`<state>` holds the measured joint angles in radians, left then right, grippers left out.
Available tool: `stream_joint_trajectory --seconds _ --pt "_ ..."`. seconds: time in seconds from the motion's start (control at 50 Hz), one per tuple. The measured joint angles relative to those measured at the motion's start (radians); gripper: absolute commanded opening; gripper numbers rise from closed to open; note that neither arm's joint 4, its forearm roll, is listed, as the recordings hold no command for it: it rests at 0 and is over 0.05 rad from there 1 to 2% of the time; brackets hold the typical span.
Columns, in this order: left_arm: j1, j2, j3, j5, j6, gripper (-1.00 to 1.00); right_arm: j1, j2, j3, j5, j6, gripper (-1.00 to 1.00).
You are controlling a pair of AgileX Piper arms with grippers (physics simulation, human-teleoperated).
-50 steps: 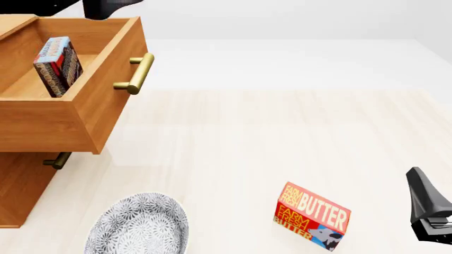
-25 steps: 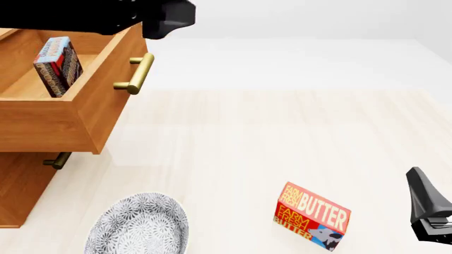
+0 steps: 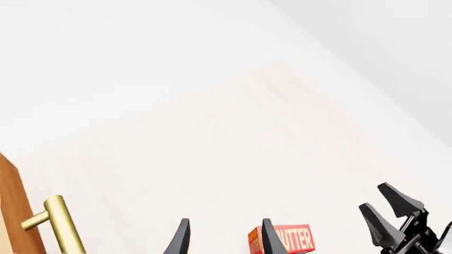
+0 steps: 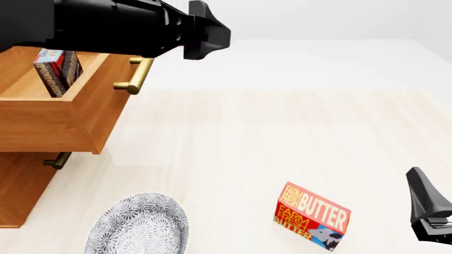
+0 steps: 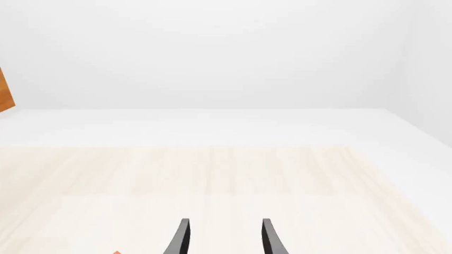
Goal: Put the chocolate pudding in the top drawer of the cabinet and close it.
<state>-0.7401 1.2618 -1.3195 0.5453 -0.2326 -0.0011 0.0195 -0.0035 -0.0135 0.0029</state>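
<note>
The medium-brown wooden cabinet (image 4: 21, 185) fills the nine-to-ten o'clock part of the front view, with its uppermost wooden drawer, the top drawer (image 4: 78, 114), pulled well out toward three o'clock. Standing on edge inside that drawer, leaning against the side at about ten o'clock, is the small chocolate pudding box with its light blue top and dark brown and red faces (image 4: 56, 66), so the placing part looks done and closing is what remains.

Across the drawer at eleven o'clock reaches the black left arm, its left gripper (image 3: 222, 238) out beyond the drawer front; the wrist view shows its two fingertips standing apart with nothing between them. The short brass cylindrical bar handle (image 4: 135, 74) sits just under and beside the arm. The black right gripper (image 5: 222, 238) waits at four o'clock, its tips likewise spread and empty.

To close well, the left gripper should probably drop to the height of the drawer front just past the handle, then push squarely toward nine o'clock, staying level so the drawer does not bind. How far above the handle the fingers sit is hard to judge from these angles.

Pale table (image 4: 282, 132) lies bare from one to three o'clock, giving room to swing round. The red-and-yellow butter box (image 4: 312, 216) at five o'clock and the grey patterned round plate (image 4: 137, 225) at seven are well apart from that path.
</note>
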Motion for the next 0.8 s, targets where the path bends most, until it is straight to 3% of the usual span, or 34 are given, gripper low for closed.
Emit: stream_joint_trajectory --seconds 0.38,0.8 --pt "-0.016 0.017 0.056 -0.061 -0.104 1.00 0.000 0.000 0.000 0.000 0.000 1.00" --pt "0.007 0.029 0.079 -0.068 -0.147 1.00 0.000 0.000 0.000 0.000 0.000 1.00"
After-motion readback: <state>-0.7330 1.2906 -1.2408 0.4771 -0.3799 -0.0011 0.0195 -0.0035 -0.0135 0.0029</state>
